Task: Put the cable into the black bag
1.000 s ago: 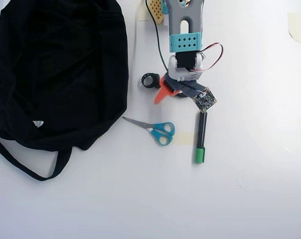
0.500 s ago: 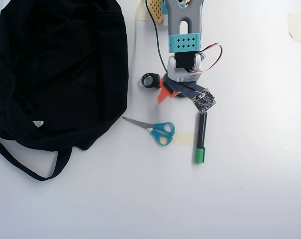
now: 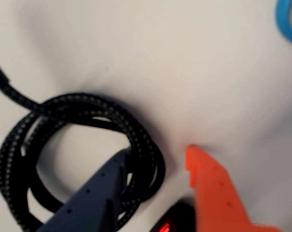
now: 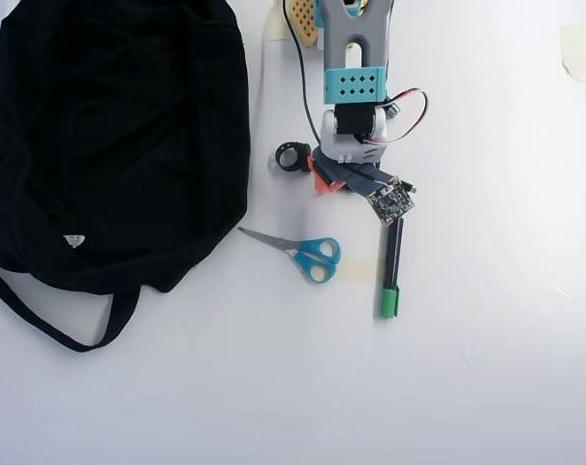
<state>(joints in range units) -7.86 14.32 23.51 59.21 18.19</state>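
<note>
The cable (image 3: 63, 108) is a black braided coil lying on the white table, at the left and centre of the wrist view. My gripper (image 3: 156, 152) is open and low over the coil's right side. The grey finger (image 3: 100, 191) lies over the inside of the loop. The orange finger (image 3: 211, 186) stands outside the coil to its right, apart from it. In the overhead view the gripper (image 4: 336, 184) points down the picture and hides the coil. The black bag (image 4: 118, 136) lies slumped at the upper left, well to the left of the gripper.
Blue-handled scissors (image 4: 302, 250) lie just below the gripper in the overhead view; a handle shows in the wrist view (image 3: 286, 21). A green marker (image 4: 391, 266) lies to their right. A small black ring (image 4: 293, 156) sits left of the arm. The bag's strap (image 4: 50, 325) trails below it.
</note>
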